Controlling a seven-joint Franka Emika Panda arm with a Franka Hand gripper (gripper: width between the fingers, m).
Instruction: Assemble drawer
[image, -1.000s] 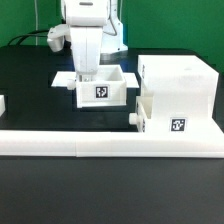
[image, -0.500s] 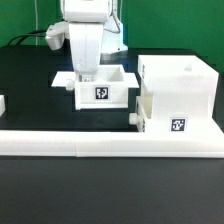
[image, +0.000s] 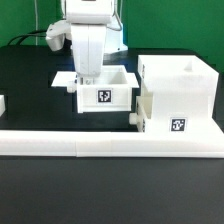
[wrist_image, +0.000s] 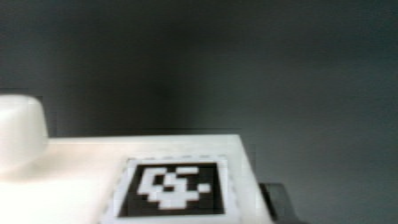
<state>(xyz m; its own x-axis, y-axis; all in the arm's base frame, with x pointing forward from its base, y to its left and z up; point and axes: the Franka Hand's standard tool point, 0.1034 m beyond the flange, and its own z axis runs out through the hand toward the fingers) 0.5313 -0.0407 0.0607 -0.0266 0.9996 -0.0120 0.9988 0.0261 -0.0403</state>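
Note:
A small white open-top tray (image: 103, 90) with a tag on its front is held above the table's middle. My gripper (image: 87, 79) reaches down from above and is shut on the tray's wall at the exterior view's left. The large white casing (image: 180, 92) stands at the exterior view's right. A second small tray (image: 150, 115) sits partly inside the casing, its knob (image: 134, 118) pointing left. In the wrist view the tagged tray wall (wrist_image: 175, 185) fills the lower part, with one dark fingertip (wrist_image: 278, 203) against its side. A blurred white shape (wrist_image: 18, 132) lies beside it.
The long white L-shaped border wall (image: 100, 143) runs along the front, just before the casing. The marker board (image: 62, 79) lies flat under and behind the tray. A small white piece (image: 3, 103) shows at the exterior view's left edge. Black tabletop surrounds everything.
My gripper and the small tray have shifted together slightly toward the exterior view's right and nearer the front wall. The casing and second tray have not moved.

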